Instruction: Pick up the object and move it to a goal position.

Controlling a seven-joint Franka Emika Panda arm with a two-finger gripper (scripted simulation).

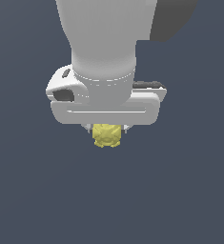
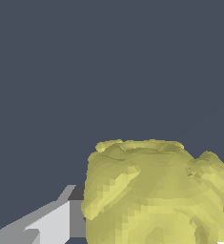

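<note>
The object (image 1: 106, 136) is a small pale-yellow lumpy block that shows just below the white hand of the arm in the exterior view. My gripper (image 1: 106, 129) is shut on it, with only the finger tips peeking out on either side of the block. The arm's white body hides the upper part of the fingers. In the wrist view the object (image 2: 156, 195) fills much of the picture close up, and one grey-white finger (image 2: 51, 221) presses against its side.
A flat dark blue-grey surface (image 1: 189, 190) fills the background in both views. Nothing else is visible.
</note>
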